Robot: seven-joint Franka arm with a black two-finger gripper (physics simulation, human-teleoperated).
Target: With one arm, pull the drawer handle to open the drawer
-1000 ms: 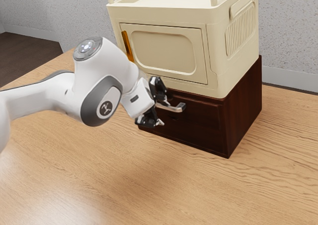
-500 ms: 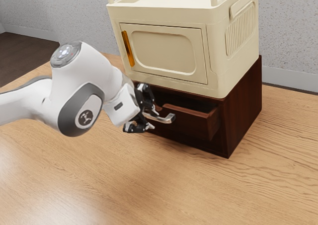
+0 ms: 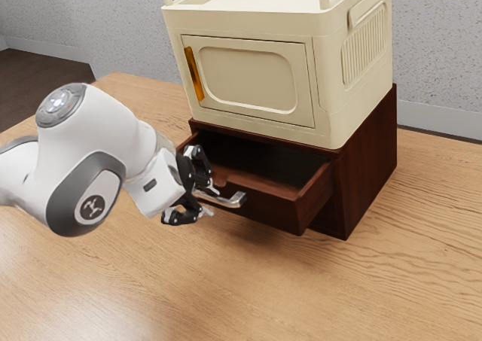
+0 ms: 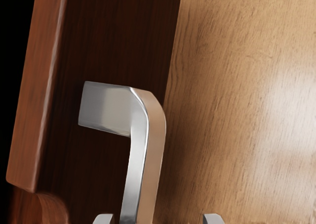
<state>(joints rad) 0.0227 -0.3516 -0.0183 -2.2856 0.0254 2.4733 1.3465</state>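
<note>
The metal handle (image 3: pixel 230 200) juts outward from the front of the drawer (image 3: pixel 273 208), which stands partly out of the dark cabinet (image 3: pixel 369 160). Its long bar runs level along that front, passing between the gripper's (image 3: pixel 209 198) wide-spread fingers, nearer one, unclamped. The pulling step seems underway; next calls for drawing straight outward, keeping the bar hooked.

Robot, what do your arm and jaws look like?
My arm is smooth, white and chunky with rounded joints. One joint has a dark grey band around a white disc with a black squiggle; another has a round grey cap. A boxy white end piece carries black jaws with pale tips.
</note>
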